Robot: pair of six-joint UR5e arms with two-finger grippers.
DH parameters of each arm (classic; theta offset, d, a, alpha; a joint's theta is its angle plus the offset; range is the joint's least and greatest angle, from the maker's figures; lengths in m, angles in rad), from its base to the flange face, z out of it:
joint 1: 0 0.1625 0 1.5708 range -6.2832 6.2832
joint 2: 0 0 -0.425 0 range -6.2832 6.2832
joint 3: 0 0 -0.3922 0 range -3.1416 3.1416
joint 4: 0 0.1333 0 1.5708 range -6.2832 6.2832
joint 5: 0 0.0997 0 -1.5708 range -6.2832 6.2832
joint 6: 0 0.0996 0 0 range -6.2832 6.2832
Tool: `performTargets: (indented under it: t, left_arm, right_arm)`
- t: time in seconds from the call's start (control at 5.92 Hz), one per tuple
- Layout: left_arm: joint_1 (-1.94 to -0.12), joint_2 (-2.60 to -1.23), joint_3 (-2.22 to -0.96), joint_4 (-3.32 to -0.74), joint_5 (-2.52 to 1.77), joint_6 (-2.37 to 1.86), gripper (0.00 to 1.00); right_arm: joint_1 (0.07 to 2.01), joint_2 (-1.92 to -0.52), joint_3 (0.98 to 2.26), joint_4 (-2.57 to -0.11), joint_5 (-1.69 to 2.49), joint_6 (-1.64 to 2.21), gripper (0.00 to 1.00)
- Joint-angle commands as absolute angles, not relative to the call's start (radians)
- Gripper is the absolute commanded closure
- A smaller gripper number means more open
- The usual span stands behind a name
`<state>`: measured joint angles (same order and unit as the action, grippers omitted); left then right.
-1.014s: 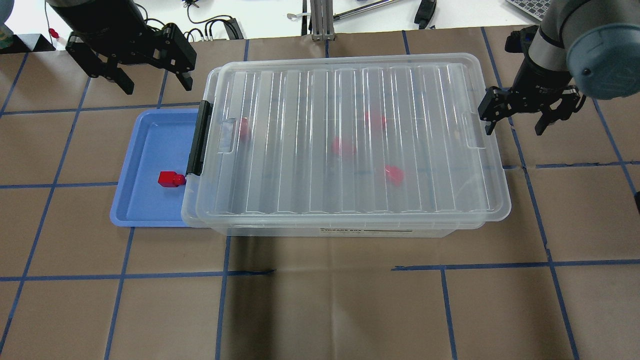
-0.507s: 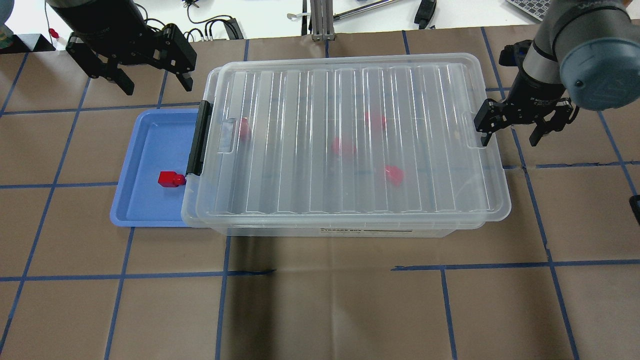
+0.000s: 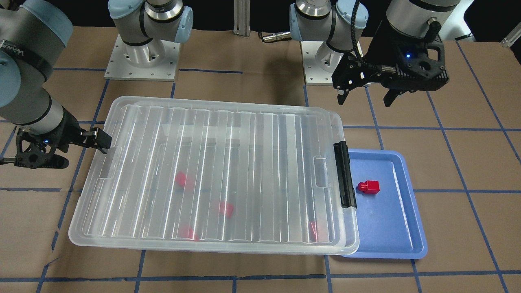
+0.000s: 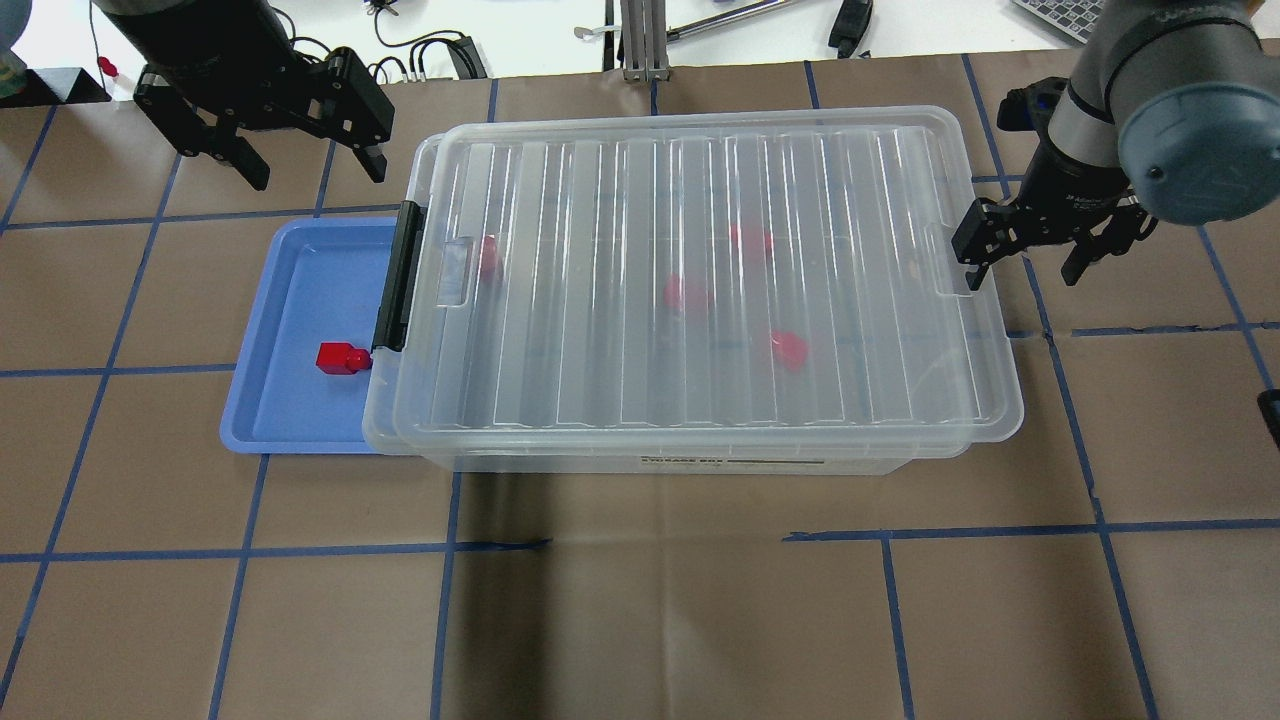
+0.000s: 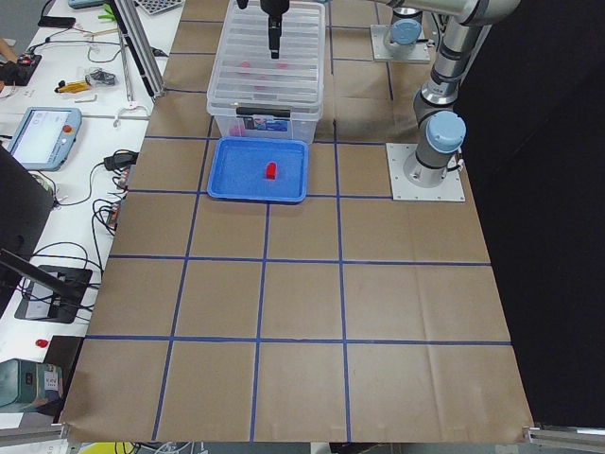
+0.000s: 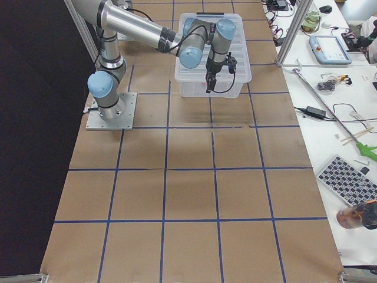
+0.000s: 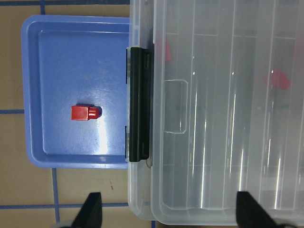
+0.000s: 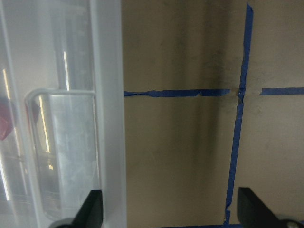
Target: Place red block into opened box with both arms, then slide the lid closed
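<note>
In the front-facing view, the small bright red plastic block (image 3: 368, 186) lies in the shallow blue plastic tray (image 3: 403, 228), just beside the black latch bar (image 3: 344, 175) of the large clear plastic box (image 3: 352, 238). The ribbed translucent lid (image 3: 211, 171) covers nearly all of the box. The left gripper (image 3: 364, 97) hangs spread and empty beyond the tray.

Overhead, the right gripper (image 4: 1025, 262), likewise spread and empty, sits at the lid's opposite short edge.

Its wrist view shows one finger (image 8: 90, 209) over the lid's rim and the other over the table (image 8: 180, 156).

The block is not yet placed. The lid probably has to slide open first, which calls for that finger to catch the lid's edge.
</note>
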<state>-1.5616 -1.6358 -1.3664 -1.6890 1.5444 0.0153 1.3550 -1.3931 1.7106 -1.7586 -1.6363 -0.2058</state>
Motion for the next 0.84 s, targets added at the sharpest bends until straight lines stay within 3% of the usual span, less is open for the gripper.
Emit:
performTargets:
  t: [0.0,0.68]
  left_arm:
    - [-1.562,-1.638,-1.368,-1.695,1.545,0.017,0.01]
    - [-1.56,-1.638,-1.368,-1.694,1.545,0.018,0.01]
  right_arm:
    - [1.306,-1.388,1.71,-1.775,-1.641,-0.279,0.0]
    - [1.255,-1.388,1.71,-1.796,-1.683,-0.357,0.0]
